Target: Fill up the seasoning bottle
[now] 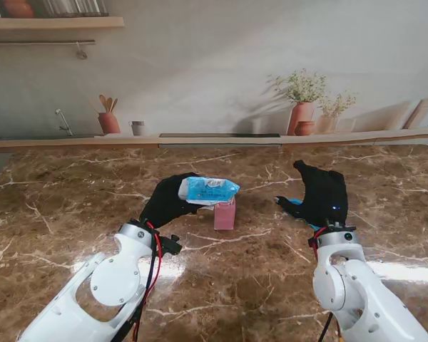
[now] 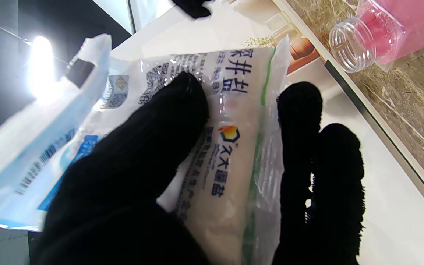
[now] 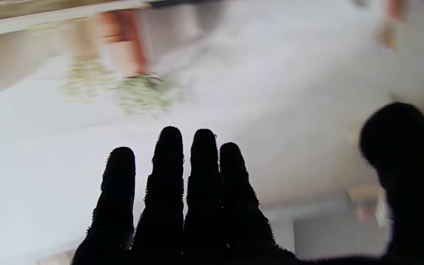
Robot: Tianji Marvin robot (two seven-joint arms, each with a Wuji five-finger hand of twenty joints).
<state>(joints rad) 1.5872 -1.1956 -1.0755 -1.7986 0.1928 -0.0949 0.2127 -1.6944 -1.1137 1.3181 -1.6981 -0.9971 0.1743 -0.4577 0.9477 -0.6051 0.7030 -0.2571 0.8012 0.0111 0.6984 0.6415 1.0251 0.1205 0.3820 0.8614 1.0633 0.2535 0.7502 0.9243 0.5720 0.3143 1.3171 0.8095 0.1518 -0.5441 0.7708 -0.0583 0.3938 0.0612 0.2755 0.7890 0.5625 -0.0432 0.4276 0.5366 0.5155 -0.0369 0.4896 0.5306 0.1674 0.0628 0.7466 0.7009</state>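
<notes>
Left hand (image 1: 170, 201) fingers are gripping the white-granule salt bag (image 1: 208, 191) over the uncapped, pink-filled seasoning bottle (image 1: 225, 214) standing mid-table (image 1: 71, 192); right hand (image 1: 321, 196) is hovering, fingers spread, holding nothing.

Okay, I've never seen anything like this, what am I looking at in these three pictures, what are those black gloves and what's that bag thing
This is a two-armed robot with white arms and black gloved five-finger hands. The wide picture looks down from its stand at a brown marble table. The other two come from cameras on its wrists, looking along the fingers. The left hand holds a blue and white salt bag above a pink seasoning bottle; the left wrist view shows the bag close up and the bottle's open, uncapped neck. The right hand is raised, fingers spread, holding nothing. Something blue lies half hidden beside it; I cannot tell what.
</notes>
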